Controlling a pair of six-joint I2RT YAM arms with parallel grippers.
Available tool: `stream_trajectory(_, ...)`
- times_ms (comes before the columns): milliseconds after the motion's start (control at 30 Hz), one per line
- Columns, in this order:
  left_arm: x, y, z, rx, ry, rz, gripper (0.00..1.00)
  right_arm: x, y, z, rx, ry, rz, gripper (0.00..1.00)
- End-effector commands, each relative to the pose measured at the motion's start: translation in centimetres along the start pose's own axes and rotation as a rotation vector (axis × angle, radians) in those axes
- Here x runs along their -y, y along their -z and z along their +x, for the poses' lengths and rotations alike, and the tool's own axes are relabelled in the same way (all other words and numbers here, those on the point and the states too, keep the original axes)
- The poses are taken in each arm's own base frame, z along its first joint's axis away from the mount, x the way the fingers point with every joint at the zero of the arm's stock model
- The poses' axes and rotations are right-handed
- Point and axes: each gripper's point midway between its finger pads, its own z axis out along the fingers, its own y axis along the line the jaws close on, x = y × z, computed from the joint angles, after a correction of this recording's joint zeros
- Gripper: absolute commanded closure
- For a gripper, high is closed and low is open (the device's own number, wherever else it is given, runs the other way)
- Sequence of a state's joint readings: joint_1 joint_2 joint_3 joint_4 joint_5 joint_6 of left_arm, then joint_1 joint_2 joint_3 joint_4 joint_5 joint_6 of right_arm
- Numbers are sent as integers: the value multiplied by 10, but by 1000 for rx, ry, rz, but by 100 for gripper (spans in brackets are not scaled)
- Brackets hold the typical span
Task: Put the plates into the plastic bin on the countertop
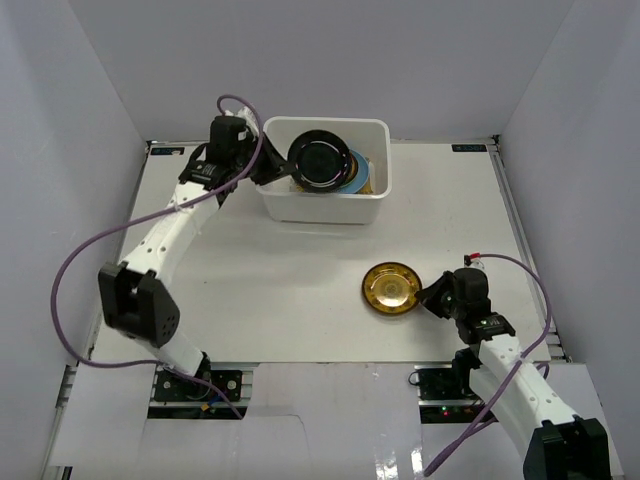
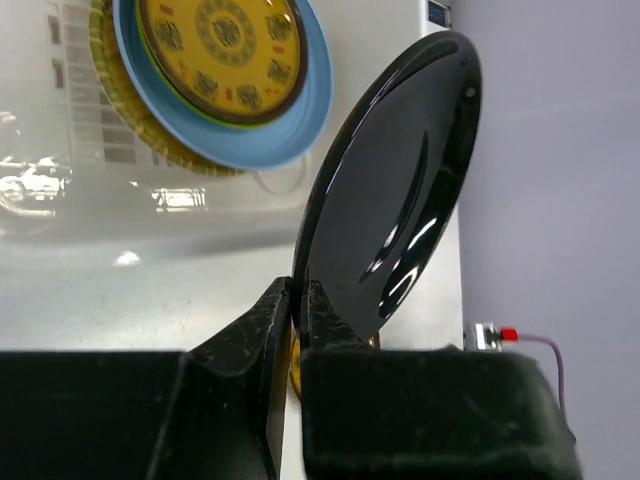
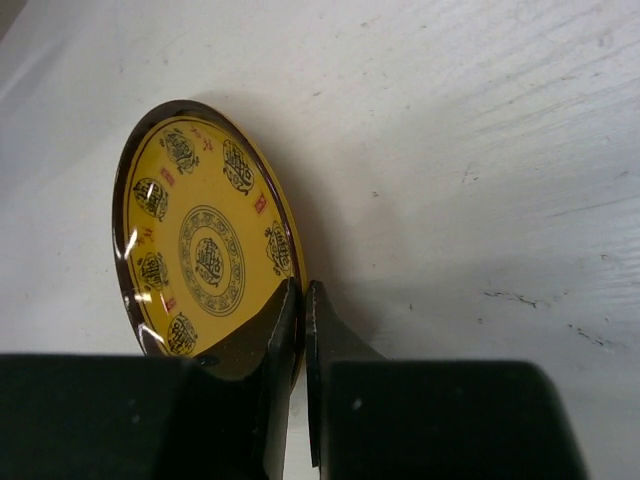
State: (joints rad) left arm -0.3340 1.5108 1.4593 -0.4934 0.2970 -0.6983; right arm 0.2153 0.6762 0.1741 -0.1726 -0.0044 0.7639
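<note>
The white plastic bin (image 1: 372, 207) stands at the back middle of the countertop (image 1: 290, 290). My left gripper (image 1: 272, 170) is shut on the rim of a glossy black plate (image 1: 320, 160) and holds it tilted over the bin; the left wrist view shows that plate (image 2: 390, 210) on edge between the fingers. Below it in the bin lies a stack: a yellow-brown patterned plate (image 2: 220, 50) on a light blue plate (image 2: 290, 130) on a woven straw plate (image 2: 110, 90). My right gripper (image 1: 432, 297) is shut on the rim of a second yellow-brown patterned plate (image 1: 391, 288), which also shows in the right wrist view (image 3: 200, 250).
White walls enclose the table on three sides. Purple cables (image 1: 75, 260) loop from both arms. Small dark labels (image 1: 475, 148) mark the back corners.
</note>
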Motion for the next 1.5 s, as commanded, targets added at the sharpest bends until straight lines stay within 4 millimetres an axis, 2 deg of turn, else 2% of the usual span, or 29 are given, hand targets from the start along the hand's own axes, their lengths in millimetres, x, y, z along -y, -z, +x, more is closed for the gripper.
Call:
stream_trajectory(0,24,-27,-52,103,-17,33,100,-12,5,5,-38,30,-69,92)
stream_trajectory(33,24,-38,-59,110,-15,26,100,-18,8,3,-36,35,-94,92)
stream_trajectory(67,-1,-70,-51,53,-5,-42,100,-29,13,-3,-31,42,-128,92)
stream_trajectory(100,11,-74,-72,92,-20,-36,100,-35,16,-7,-25,49,-141,92)
stream_trajectory(133,6,-86,-72,71,-10,-49,100,-42,21,-13,-7,68,-163,92)
stream_trajectory(167,-19,-113,-58,4,0,-104,100,-52,29,-23,15,80,-185,92)
stream_trajectory(200,-14,-118,-71,30,-11,-101,100,-60,36,-31,42,98,-207,92)
stream_trajectory(267,-34,-141,-63,-5,1,-150,100,-78,51,-48,88,136,-247,92)
stream_trajectory(333,-36,-147,-70,13,-5,-161,100,-95,65,-63,128,177,-295,92)
stream_trajectory(533,-59,-158,-47,-49,-15,-200,100,-166,109,-136,306,224,-422,92)
stream_trajectory(633,-68,-159,-38,-78,-44,-216,67,-194,109,-168,369,210,-461,92)
stream_trajectory(667,-68,-157,-40,-72,-49,-218,38,-197,97,-174,361,197,-443,92)
stream_trajectory(733,-60,-151,-48,-53,-69,-199,16,-216,101,-199,422,197,-465,92)
stream_trajectory(800,-40,-142,-60,-27,-84,-146,4,-230,82,-212,406,201,-464,92)
stream_trajectory(867,-10,-120,-82,46,-119,-78,2,-257,85,-232,435,213,-506,92)
stream_trajectory(933,12,-99,-99,109,-148,-30,2,-271,58,-234,395,220,-491,92)
stream_trajectory(967,36,-68,-114,173,-167,9,2,-286,61,-249,426,220,-499,92)
stream_trajectory(1000,40,-58,-117,202,-176,15,2,-289,33,-245,383,224,-475,92)
stream_trajectory(1033,44,-44,-120,231,-184,21,2,-296,26,-248,374,228,-478,92)
stream_trajectory(1067,71,3,-131,316,-210,69,2,-315,27,-256,379,237,-500,92)
stream_trajectory(1100,53,3,-119,328,-201,35,2,-316,0,-251,339,241,-474,92)
stream_trajectory(1133,54,20,-115,359,-205,42,2,-323,-7,-251,329,248,-475,92)
stream_trajectory(1167,73,68,-117,440,-233,90,2,-335,-23,-251,305,254,-475,92)
stream_trajectory(1200,49,64,-95,415,-227,54,2,-339,-33,-250,293,257,-470,92)
stream_trajectory(1233,45,75,-85,418,-230,51,2,-344,-40,-251,294,258,-461,92)
stream_trajectory(1267,52,109,-79,462,-250,78,2,-345,-63,-243,259,264,-443,92)
stream_trajectory(1300,28,103,-53,409,-236,36,2,-352,-66,-246,244,268,-437,92)
stream_trajectory(1400,13,138,-15,389,-223,30,2,-358,-95,-239,205,284,-398,92)
stream_trajectory(1467,-11,136,21,317,-214,15,2,-355,-113,-231,183,291,-368,92)
